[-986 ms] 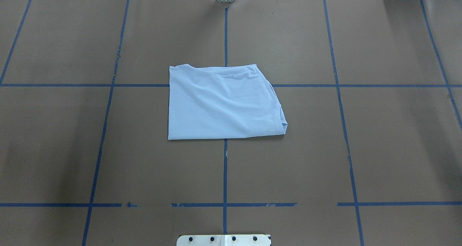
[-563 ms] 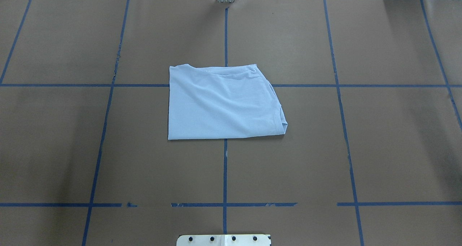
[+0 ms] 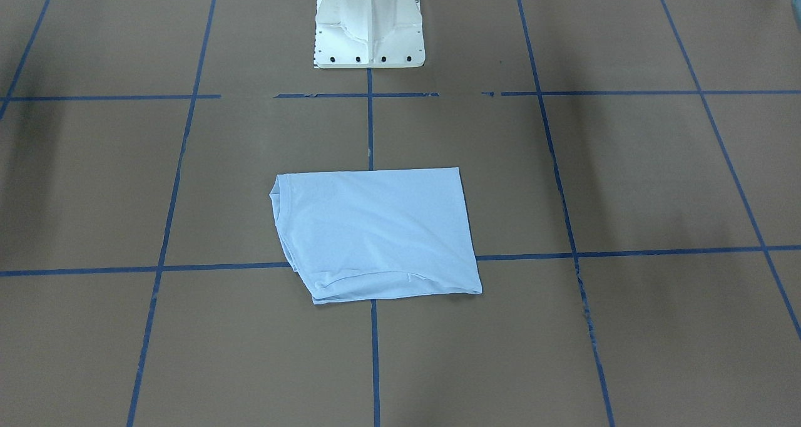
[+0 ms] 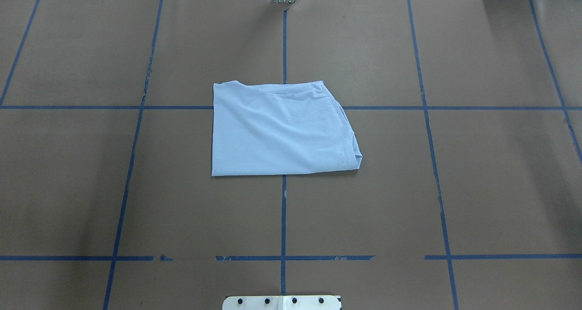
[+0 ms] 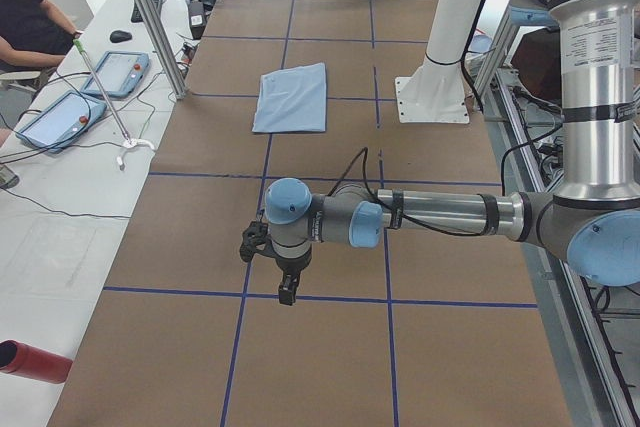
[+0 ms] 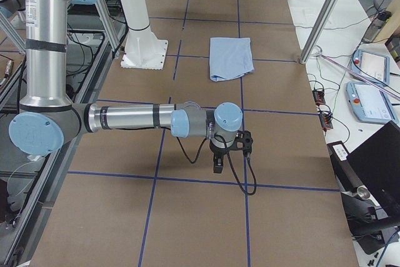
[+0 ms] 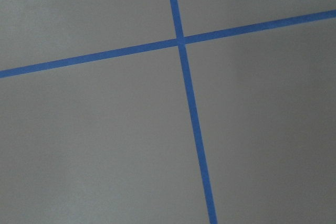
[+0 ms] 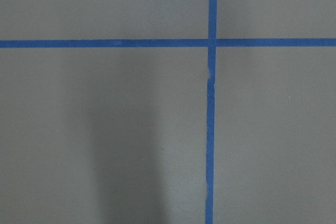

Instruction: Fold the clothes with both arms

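The shirt (image 4: 282, 130) lies in the middle of the worktop (image 4: 454, 187), flat, across the centre tape line (image 4: 283, 219) and well clear of every edge. It is already folded into a compact, oblong packet. The edge on my left and the edge nearest my base (image 3: 369, 20) are straight. The edge on my right is slanted, with layers and a hem showing, and a curved seam runs along the far edge.

I judge the folding done or close to it, with at most one tidy-up fold left.

My left gripper (image 5: 285, 282) hangs over bare worktop near the left end, my right gripper (image 6: 219, 161) near the right end. Both are well apart from the shirt and hold nothing I can see. They show only in the end views, so I cannot tell whether either is apart or together. My wrist cameras show only brown surface and tape crossings.

A further fold would call for bringing both arms in to the ragged right edge, pinching its two corners and carrying them across to the left edge. There is open room on every side for that.
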